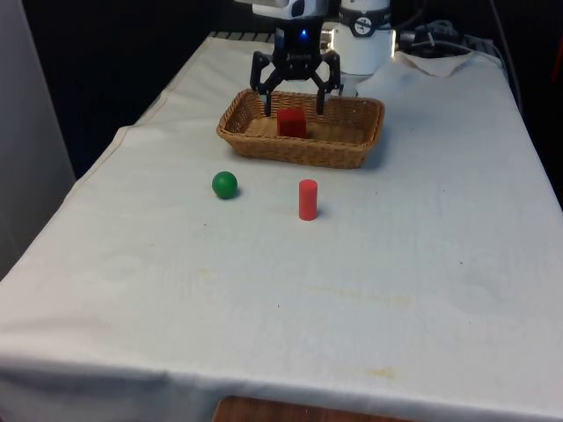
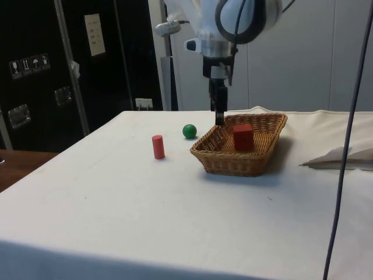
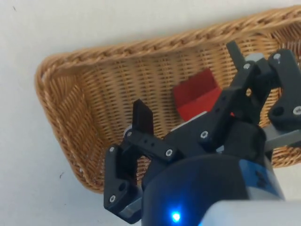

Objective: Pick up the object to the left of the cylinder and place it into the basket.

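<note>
- Green ball (image 1: 225, 185) lies on the white cloth (image 1: 290, 290), to the front view's left of the red cylinder (image 1: 307, 200) and a little farther back; the two are near each other but apart; nothing touches the ball.
- From the side view the ball (image 2: 189, 131) sits just beyond the basket's near-left corner, close to the rim yet clear of it; the cylinder (image 2: 158, 146) stands upright nearer the camera, by itself on the cloth.
- Wicker basket (image 1: 356, 154) rests toward the far end of the table, behind both ball and cylinder; it is a shallow, oblong tray of woven cane (image 2: 233, 163).
- Red cube (image 1: 292, 122) sits inside the basket, on its floor, toward the front view's left half; in the wrist view the cube (image 3: 195, 94) lies flat on the weave of the basket (image 3: 75, 108), free of the walls.
- Gripper (image 1: 295, 105) hangs above the basket, right over the cube; its fingers are spread wide, one on each side of the cube and above it, gripping nothing; the side view shows the gripper (image 2: 219, 119) with its tips about level with the far rim.
- In the wrist view the gripper (image 3: 188, 82) points down at the basket floor; one fingertip (image 3: 142, 117) stands clear of the cube, with bare weave between them.
</note>
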